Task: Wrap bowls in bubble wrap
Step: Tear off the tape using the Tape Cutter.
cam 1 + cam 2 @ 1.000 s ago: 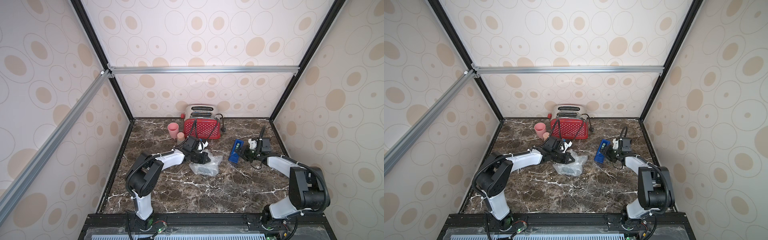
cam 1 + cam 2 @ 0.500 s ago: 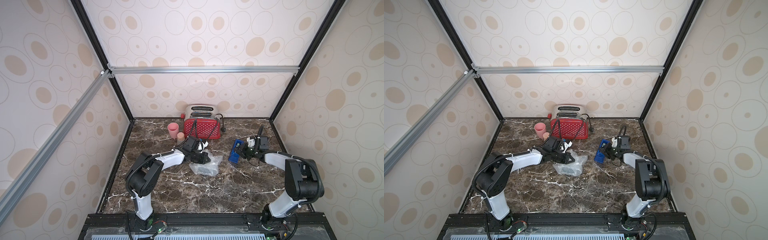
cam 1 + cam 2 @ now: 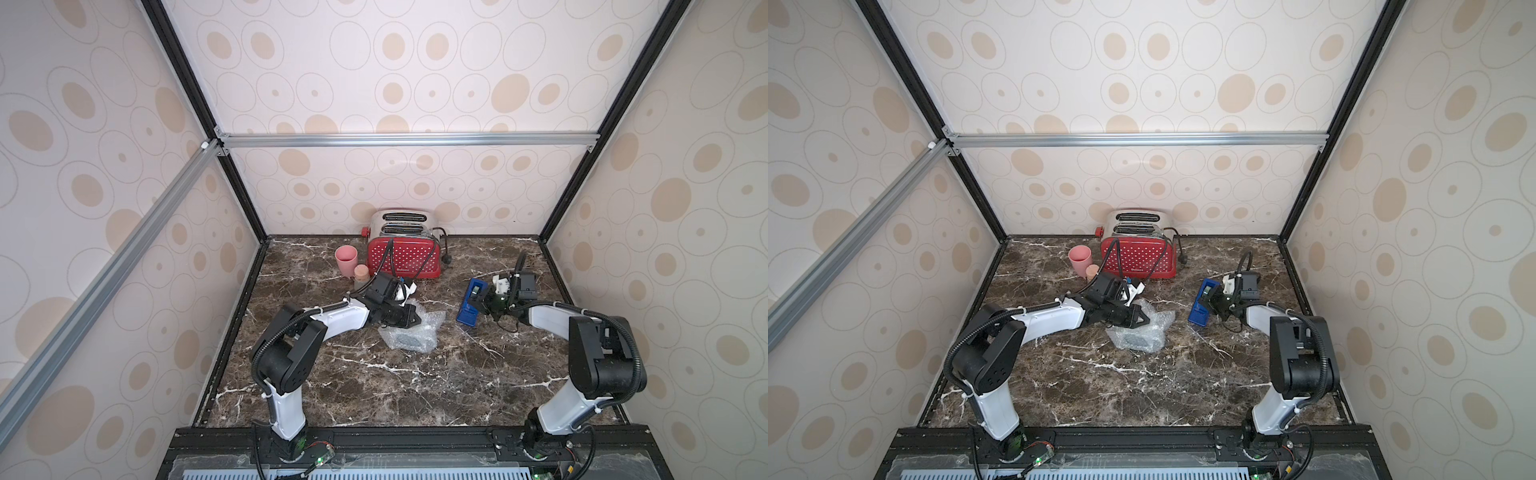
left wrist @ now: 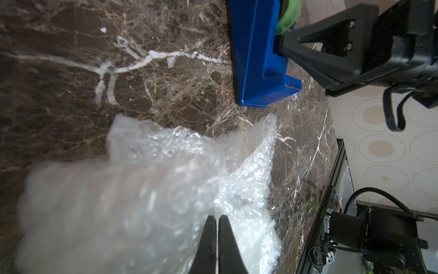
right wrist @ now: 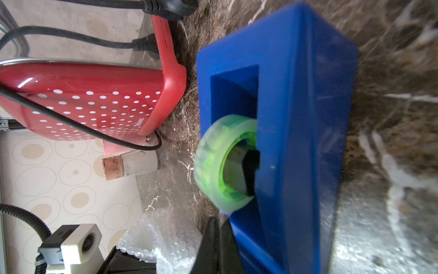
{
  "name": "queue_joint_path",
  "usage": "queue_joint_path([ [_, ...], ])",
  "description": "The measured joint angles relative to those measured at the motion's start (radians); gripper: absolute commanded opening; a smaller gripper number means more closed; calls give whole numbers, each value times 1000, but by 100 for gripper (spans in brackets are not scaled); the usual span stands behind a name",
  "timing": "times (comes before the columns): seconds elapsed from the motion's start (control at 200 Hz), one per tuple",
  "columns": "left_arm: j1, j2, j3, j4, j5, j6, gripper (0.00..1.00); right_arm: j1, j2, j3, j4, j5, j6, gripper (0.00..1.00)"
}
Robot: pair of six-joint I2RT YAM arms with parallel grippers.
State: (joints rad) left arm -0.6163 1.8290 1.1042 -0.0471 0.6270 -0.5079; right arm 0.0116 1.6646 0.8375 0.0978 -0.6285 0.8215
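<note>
A crumpled bundle of clear bubble wrap [image 3: 409, 334] [image 3: 1138, 334] lies mid-table; the bowl is hidden inside it. My left gripper [image 3: 415, 320] [image 4: 216, 217] sits at the bundle's far edge, shut on a fold of the wrap [image 4: 166, 178]. To the right stands a blue tape dispenser [image 3: 467, 313] [image 5: 296, 118] holding a green tape roll [image 5: 213, 161]. My right gripper [image 3: 480, 301] [image 5: 219, 221] is at the dispenser's right side, shut on the clear tape end that comes off the roll.
A red dotted toaster [image 3: 405, 257] with black cords stands at the back wall. Left of it are a pink cup [image 3: 345, 259] and a small corked jar [image 3: 360, 274]. Patterned walls close in the table on three sides.
My right gripper has moved in against the dispenser and closed on the tape end. The left arm and the bubble wrap have stayed put.
</note>
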Motion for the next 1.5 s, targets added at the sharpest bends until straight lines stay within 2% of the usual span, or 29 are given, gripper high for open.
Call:
queue_joint_path([
  [0.982,-1,0,0,0,0,1,6,-8,-58,0,29,-106,147,0],
  [1.372,-1,0,0,0,0,1,6,-8,-152,-38,-49,-140,94,0],
  [1.497,-1,0,0,0,0,1,6,-8,-193,-93,-65,-150,74,0],
])
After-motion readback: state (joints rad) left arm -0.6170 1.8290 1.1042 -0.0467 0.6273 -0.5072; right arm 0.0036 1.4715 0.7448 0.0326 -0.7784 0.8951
